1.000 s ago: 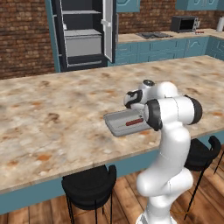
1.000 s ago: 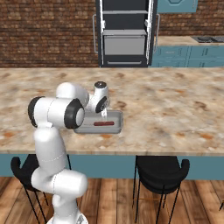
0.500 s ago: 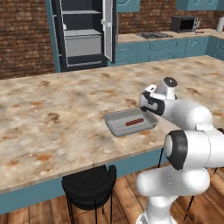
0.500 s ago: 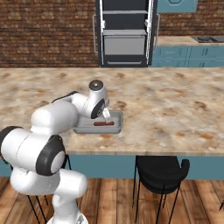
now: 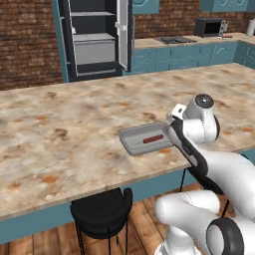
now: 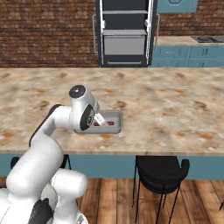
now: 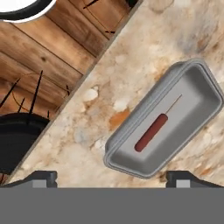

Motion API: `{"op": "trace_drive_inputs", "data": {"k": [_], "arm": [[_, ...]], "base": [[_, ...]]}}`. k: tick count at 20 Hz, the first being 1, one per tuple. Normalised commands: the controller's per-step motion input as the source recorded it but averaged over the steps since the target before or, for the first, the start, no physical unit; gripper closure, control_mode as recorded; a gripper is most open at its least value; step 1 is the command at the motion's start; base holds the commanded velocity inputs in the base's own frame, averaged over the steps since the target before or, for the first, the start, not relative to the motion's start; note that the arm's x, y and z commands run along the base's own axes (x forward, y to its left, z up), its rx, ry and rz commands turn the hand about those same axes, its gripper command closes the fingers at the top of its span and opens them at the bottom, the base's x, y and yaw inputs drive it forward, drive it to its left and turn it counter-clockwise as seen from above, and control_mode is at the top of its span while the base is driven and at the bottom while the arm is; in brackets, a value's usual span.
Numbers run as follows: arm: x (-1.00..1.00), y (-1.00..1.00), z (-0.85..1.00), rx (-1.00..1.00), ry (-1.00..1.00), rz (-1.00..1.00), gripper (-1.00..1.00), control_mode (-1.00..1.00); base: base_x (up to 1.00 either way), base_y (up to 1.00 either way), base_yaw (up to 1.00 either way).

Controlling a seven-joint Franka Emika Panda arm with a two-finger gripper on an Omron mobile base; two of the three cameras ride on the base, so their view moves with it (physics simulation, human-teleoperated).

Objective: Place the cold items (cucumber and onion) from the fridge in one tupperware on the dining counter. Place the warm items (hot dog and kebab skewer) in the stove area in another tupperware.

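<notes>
So the gripper (image 7: 111, 177) has pulled back, fingers spread, empty; kebab skewer (image 7: 153, 130) sits center-frame in the tupperware (image 7: 131, 168); hot dog next, I'd guess.

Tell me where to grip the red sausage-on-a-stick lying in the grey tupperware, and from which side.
Grip the kebab skewer across the middle of its red sausage part, coming straight down from above. It lies flat on the floor of the tupperware, whose walls block a sideways approach, and the thin stick end looks too slim to pinch.
</notes>
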Motion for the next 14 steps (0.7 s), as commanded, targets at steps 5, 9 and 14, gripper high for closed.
{"op": "trace_drive_inputs", "data": {"k": [5,9,14], "arm": [[-1.0,0.37,-0.04,-0.17,-0.02,0.19,-1.0,-1.0],[-0.18,0.51,-0.13,-0.21,0.0,0.04,-1.0,-1.0],[0.0,0.0,0.0,0.0,0.0,0.0,-1.0,1.0]], "base": [[0.0,0.0,0.0],[0.0,0.0,0.0],[-0.54,-0.46,0.02]]}}
